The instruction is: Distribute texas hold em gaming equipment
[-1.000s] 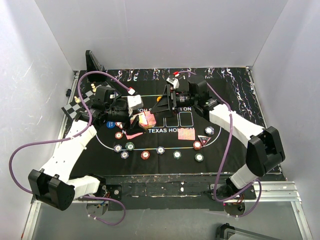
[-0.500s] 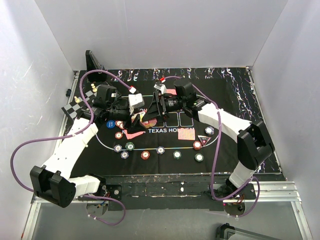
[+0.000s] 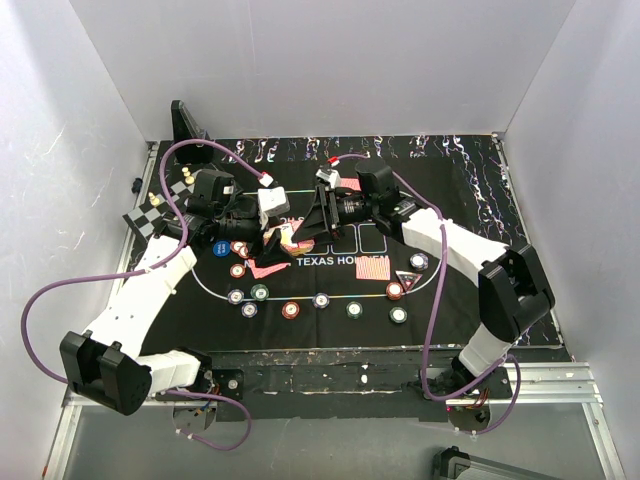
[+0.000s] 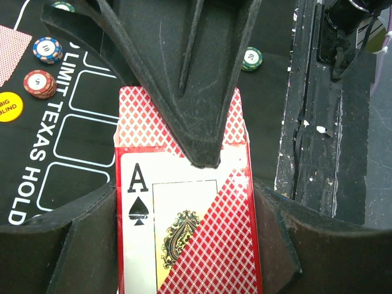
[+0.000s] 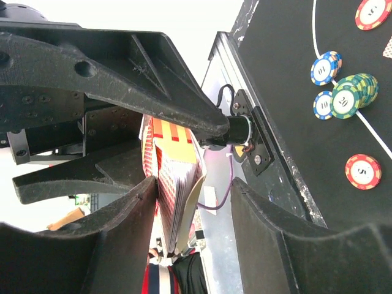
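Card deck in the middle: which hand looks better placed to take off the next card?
Right, likely. The left hand is shut on the card deck, so it is busy; the right hand has open fingers either side of the deck's edge.

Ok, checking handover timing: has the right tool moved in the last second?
Yes: the right tool shifted left, away from the mat's printed boxes, toward the card deck.

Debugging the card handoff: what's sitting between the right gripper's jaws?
The card deck, clamped by the left gripper, stands edge-on between the open jaws of the right gripper, with a gap on one side. Clearest in the right wrist view.
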